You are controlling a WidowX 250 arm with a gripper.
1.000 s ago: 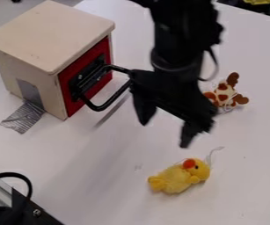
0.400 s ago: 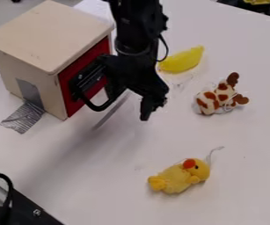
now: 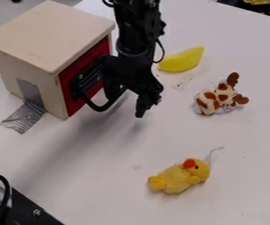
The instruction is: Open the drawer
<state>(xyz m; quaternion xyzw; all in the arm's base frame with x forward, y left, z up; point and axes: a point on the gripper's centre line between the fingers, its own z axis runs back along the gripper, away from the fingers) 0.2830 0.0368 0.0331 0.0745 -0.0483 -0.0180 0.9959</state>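
"How do the fingers stand?"

"Apart, with a gap between the tips. The gripper hangs right of the box, over the outer end of the black handle. One finger is down at the handle bar, the other farther from the box. Whether either touches the bar, the view doesn't tell."

"And the drawer?"

"In the box's right side, its red front flush with the wood."

"What about room and edges?"

"White table stretches from the box's near side toward the yellow duck, well off to its lower right. The spotted toy lies well right of the box, the yellow banana-shaped toy nearer to it. The table's far edge runs beyond, up and right of the box."
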